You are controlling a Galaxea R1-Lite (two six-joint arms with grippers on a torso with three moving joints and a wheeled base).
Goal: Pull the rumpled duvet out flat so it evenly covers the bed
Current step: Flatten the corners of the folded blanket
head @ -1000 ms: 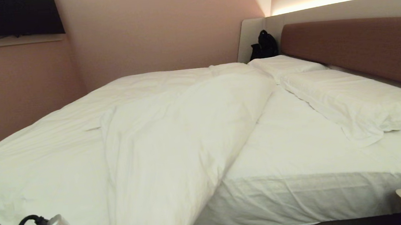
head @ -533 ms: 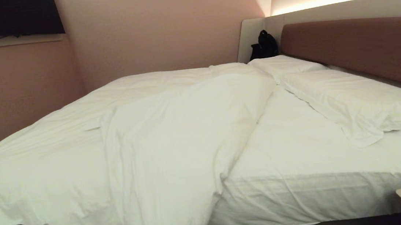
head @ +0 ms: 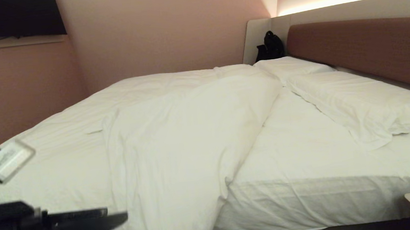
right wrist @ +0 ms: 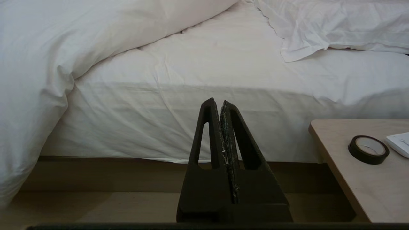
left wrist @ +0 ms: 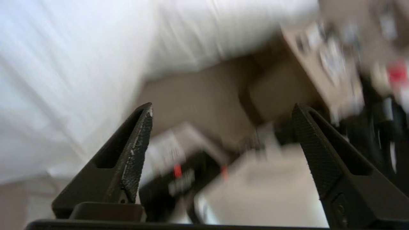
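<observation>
step: I'm judging this as regrasp time; the duvet (head: 177, 140) is lying bunched in a diagonal fold across the centre and left of the head view, leaving the bed (head: 309, 180) bare on the right below the pillows (head: 362, 103).
left gripper (head: 119, 218): I'm seeing it at lower left of the head view, fingers (left wrist: 134, 150) spread wide, gripping nothing.
right gripper (right wrist: 220, 105): fingers pressed together, empty, parked low facing the bed's side beside the surface (right wrist: 345, 179) with the tape roll (right wrist: 368, 149).
next: I'm thinking the left needs to pinch the duvet's folded edge and drag it toward the bare right side.
hidden: left wrist view is smearing; the duvet's lower hem is cut off at the frame bottom.
</observation>
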